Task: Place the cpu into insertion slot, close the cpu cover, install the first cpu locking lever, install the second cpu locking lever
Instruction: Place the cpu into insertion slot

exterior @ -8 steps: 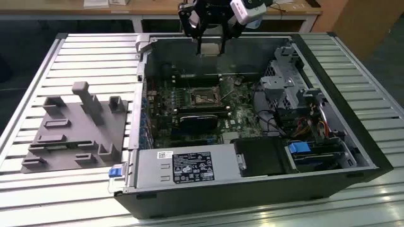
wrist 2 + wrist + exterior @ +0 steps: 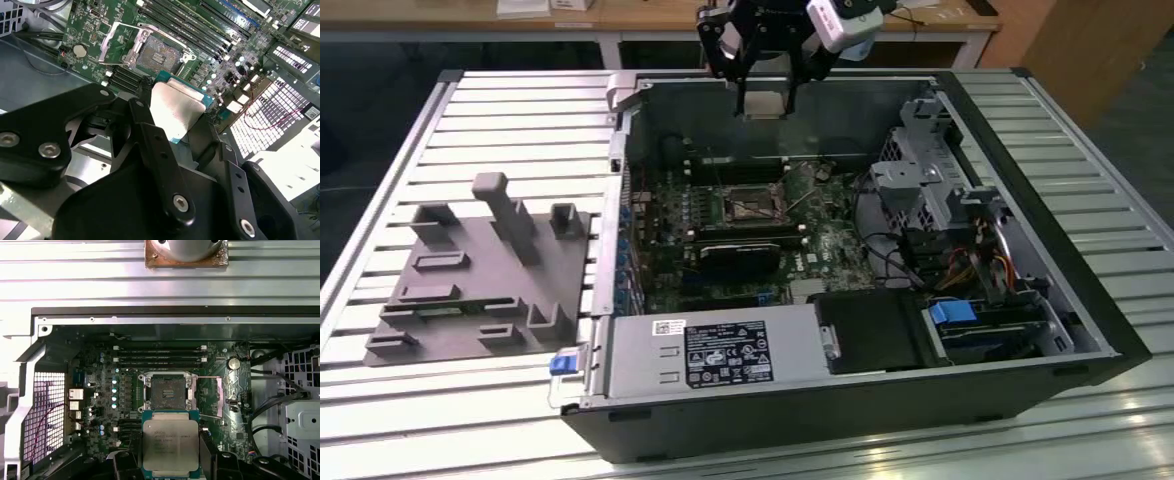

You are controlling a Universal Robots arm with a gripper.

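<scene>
The cpu (image 2: 170, 445) is pinched in my gripper (image 2: 765, 100), high up, well apart from the open insertion slot (image 2: 166, 392); landing tilted or off to 1 side could hurt the slot.

**A:** Where's the cpu (image 2: 170, 442)?

**B:** I see it aloft and level, silvery-beige top facing up with a green edge around it. It's well clear of the board.

**A:** And the insertion slot (image 2: 166, 391)?

**B:** Open on my feed, a dark square inside its silvery rim. The cpu cover (image 2: 107, 45) is swung open just beside it, a thin metal frame with a cut-out middle.
</scene>
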